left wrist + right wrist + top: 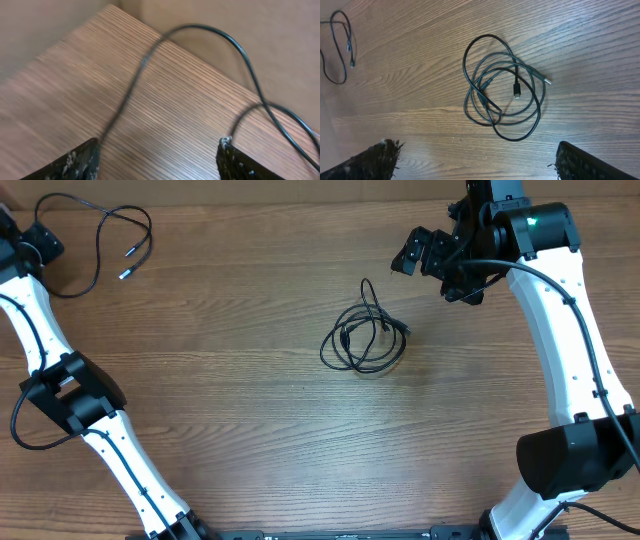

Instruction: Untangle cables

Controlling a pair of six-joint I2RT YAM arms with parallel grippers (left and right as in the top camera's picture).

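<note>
Looking down from overhead, the desk (250,440) is showing wide bare wood on every side of the knotted coil (362,332), which is lying near its middle, well apart from both arms. The loose cable (100,245) is sprawling at the far left corner, just beside the left claw (42,242), whose arm is bending in along the left edge. The right claw (415,252) is hovering near the far edge, off to the coil's right. From the left wrist, the left claw (160,165) is standing released, fingers wide apart, with the loose cable (128,95) looping over the desk's corner ahead of them; whether it is touching either finger I cannot tell. From the right wrist, the right claw (475,160) is hanging released above the knotted coil (515,87), with the loose cable (348,45) lying well apart toward the corner.
</note>
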